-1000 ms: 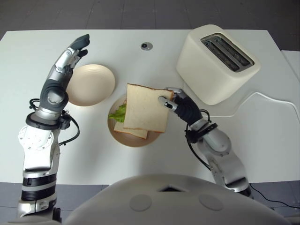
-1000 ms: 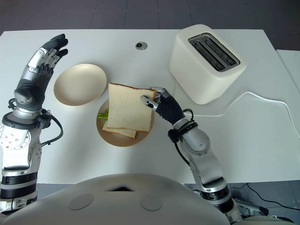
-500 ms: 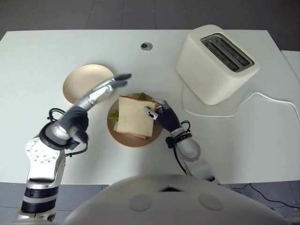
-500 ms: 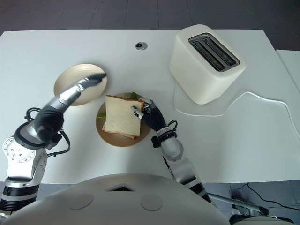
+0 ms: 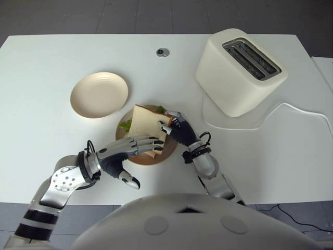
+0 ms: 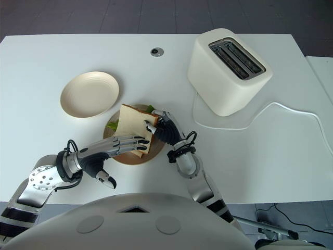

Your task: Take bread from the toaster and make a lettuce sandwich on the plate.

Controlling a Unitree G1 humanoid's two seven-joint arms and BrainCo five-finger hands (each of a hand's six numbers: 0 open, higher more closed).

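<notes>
A white table point(image 5: 41, 67) spreads across the scene, with dark tiled floor point(image 5: 156, 15) beyond its far edge at twelve o'clock. On it, a shallow cream dish point(image 5: 99, 94) sits at ten o'clock from the middle, and a small round metal fitting point(image 5: 163, 51) (set flush in the tabletop, it seems) lies near twelve. A thin white cable point(image 5: 239, 128) curves over the surface toward three o'clock

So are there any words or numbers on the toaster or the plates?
No text can be read anywhere.
The toaster is plain.
The sandwich plate and the empty plate are plain.
The round disc on the table is too small to tell.
</notes>
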